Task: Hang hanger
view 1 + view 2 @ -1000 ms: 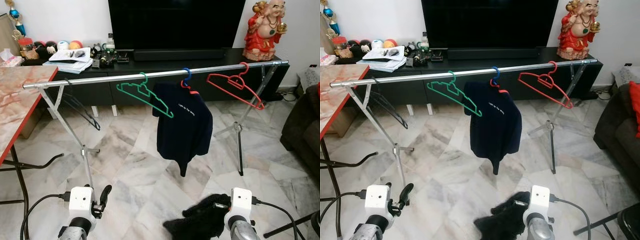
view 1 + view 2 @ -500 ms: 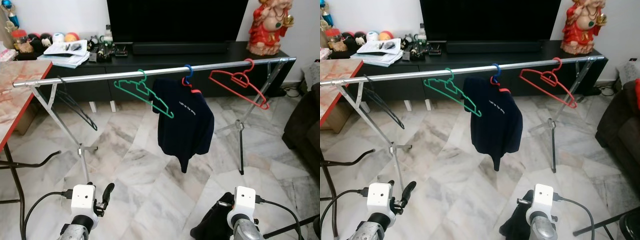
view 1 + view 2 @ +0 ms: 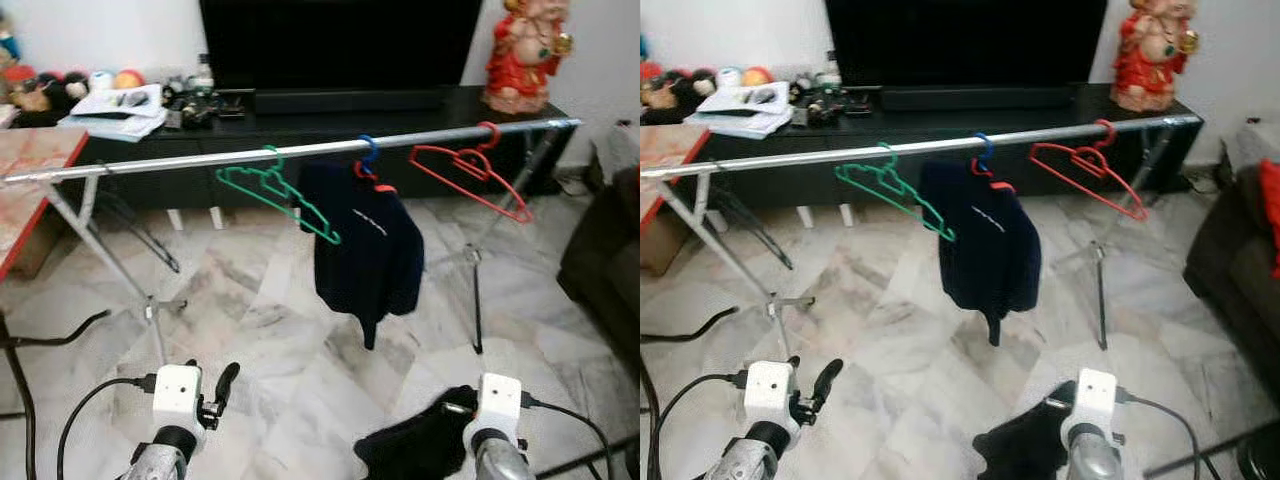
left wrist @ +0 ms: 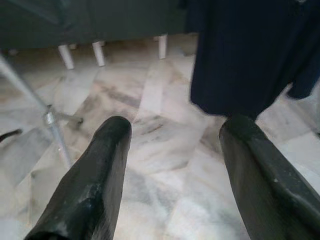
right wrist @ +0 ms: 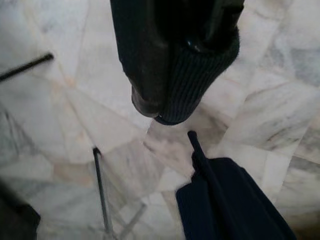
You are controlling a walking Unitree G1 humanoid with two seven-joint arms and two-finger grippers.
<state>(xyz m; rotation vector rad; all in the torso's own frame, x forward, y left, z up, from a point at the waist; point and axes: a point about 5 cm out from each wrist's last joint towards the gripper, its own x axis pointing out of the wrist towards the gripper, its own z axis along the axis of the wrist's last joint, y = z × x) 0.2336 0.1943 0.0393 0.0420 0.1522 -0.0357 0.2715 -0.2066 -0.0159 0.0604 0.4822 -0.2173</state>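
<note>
A silver rail [image 3: 200, 160] spans the room on crossed legs. On it hang a green hanger [image 3: 275, 190], a blue hanger with a navy T-shirt [image 3: 368, 250], and a red hanger [image 3: 470, 170]. A black hanger [image 3: 150, 235] dangles near the rail's left end. Low at the right, my right gripper [image 3: 455, 412] is shut on a black garment [image 3: 415, 445]; the wrist view shows its fingers [image 5: 150, 75] pinching ribbed cloth [image 5: 200, 75], with the bunched hem of the navy T-shirt below. My left gripper [image 4: 175, 135] is open and holds nothing, low at the left.
A black TV cabinet [image 3: 300, 110] with clutter and a red figurine [image 3: 520, 55] stands behind the rail. A red-edged table [image 3: 30, 170] is at the left, a dark sofa [image 3: 605, 270] at the right. Rack legs [image 3: 475, 290] stand on the marble floor.
The whole view has shifted and blurred, so the camera moved. The black garment in my right gripper has swung out to the left. My left gripper stays open.
</note>
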